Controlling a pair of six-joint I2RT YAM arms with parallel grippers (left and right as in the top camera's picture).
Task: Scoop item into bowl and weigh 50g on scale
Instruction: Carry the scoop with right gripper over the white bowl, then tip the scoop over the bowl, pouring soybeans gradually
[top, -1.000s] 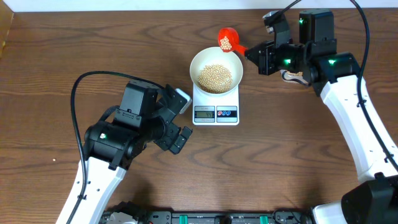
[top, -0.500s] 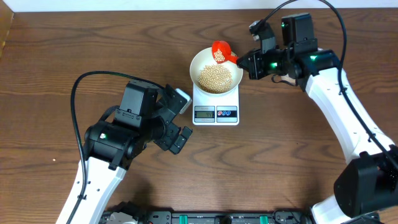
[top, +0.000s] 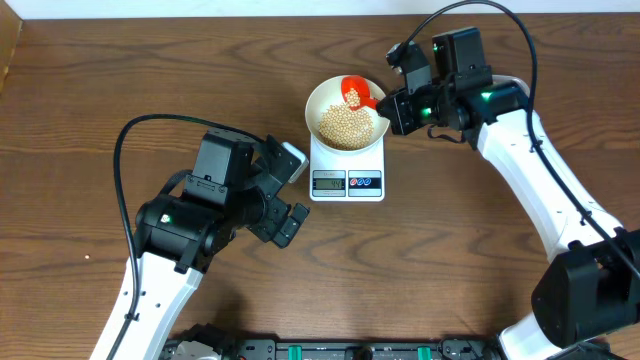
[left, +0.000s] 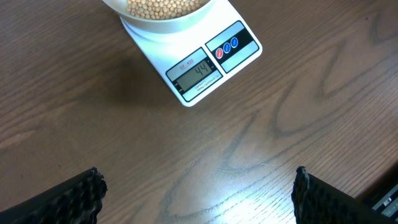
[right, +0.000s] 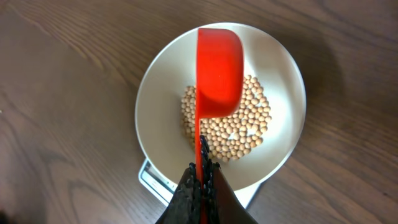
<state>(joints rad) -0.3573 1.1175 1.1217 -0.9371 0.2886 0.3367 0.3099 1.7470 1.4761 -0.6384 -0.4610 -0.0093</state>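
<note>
right gripper pinches a red scoop tipped over the bowl on the scale to add beans; left gripper idles, fingers spread.

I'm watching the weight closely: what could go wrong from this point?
Overshoot: the scale reads 44 while the right gripper holds the red scoop tipped over the bowl; adding too many beans may pass the target. The scoop hangs close over the bowl; touching it would skew the reading.
</note>
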